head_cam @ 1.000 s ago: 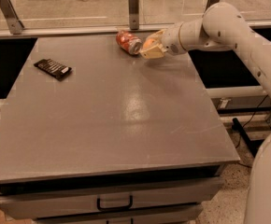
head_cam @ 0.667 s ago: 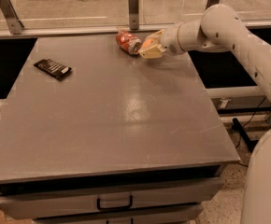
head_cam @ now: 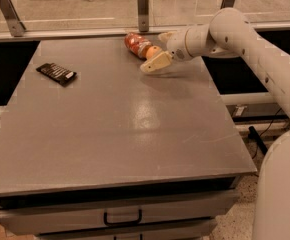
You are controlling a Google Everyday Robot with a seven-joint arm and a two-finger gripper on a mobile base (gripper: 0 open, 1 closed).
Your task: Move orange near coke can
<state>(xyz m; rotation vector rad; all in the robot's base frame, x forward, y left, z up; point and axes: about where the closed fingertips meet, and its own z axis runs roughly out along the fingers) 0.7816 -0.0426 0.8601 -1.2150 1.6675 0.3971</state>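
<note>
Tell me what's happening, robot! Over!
Gripper at far table edge, around orange. Orange right beside can, touching or nearly. Nothing in the way; black packet well clear.

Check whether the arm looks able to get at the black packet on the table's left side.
Probably yes. The end effector sits at the far edge by the orange and coke can, and nothing but the can stands on the table between it and the black packet; the stretch leftward is the only doubt.
</note>
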